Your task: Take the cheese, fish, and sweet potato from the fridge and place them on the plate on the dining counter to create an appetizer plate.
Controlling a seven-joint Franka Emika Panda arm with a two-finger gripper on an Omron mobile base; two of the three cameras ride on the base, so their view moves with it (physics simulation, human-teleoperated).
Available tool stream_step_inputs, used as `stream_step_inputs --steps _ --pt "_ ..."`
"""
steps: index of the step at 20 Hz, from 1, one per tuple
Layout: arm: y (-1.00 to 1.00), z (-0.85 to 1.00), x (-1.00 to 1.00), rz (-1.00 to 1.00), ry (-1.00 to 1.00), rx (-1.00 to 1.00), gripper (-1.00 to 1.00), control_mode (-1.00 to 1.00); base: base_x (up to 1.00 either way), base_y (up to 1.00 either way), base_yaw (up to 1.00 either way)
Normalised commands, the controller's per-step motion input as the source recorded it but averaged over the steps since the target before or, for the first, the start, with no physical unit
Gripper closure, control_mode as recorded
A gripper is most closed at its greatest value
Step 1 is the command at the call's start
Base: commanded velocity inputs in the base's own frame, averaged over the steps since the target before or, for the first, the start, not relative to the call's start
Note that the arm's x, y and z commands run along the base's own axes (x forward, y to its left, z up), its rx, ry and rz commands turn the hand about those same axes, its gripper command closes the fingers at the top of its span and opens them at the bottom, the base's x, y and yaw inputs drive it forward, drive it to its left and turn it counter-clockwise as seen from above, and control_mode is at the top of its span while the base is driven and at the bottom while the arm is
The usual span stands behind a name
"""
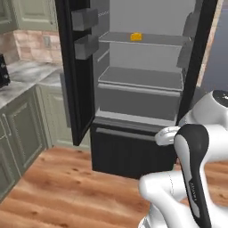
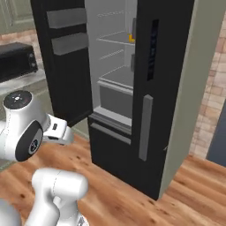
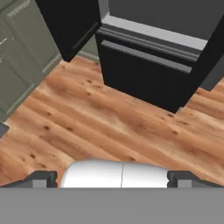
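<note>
- Yellow-orange cheese (image 1: 136,37) lies on an upper grey shelf inside the fridge (image 1: 142,71), toward the middle of that shelf in the left base view; in the right base view a sliver of it peeks past the edge of the right-hand door.
- Fridge: left door swung wide open, grey door bins (image 1: 84,18) on its inner face; grey interior, several shelves and a lower drawer front in sight; black freezer front below.
- Gripper (image 3: 112,178) sits low, pointing down at the wood floor (image 3: 87,118) in front of the fridge base; two dark finger tips (image 3: 41,178) stand far apart at the bottom of the hand view, jaws spread wide, nothing between them.
- Cheese vs gripper: well apart; cheese high on its shelf, gripper down near the arm's folded links, short of the fridge opening.
- Fish and sweet potato: cannot locate on the shelves in sight.
- Green cabinets (image 1: 22,120) with marble-look counter to the left of the fridge.
</note>
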Motion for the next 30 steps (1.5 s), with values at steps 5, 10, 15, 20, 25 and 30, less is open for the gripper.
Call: stream_step_inputs --steps 5,10,15,20,25,30 --pt "0.00 0.00 0.00 0.00 0.00 0.00 -1.00 1.00 0.34 0.58 -0.47" --pt "0.00 0.00 0.00 0.00 0.00 0.00 -1.00 1.00 0.40 0.43 -0.38" --pt "0.00 0.00 0.00 0.00 0.00 0.00 -1.00 1.00 0.48 0.43 -0.35" --pt "0.00 0.00 0.00 0.00 0.00 0.00 -1.00 1.00 0.68 0.62 -0.34" --pt "0.00 0.00 0.00 0.00 0.00 0.00 -1.00 1.00 0.76 0.37 -0.18" --pt "0.00 0.00 0.00 0.00 0.00 0.00 -1.00 1.00 0.65 -0.34 -0.08"
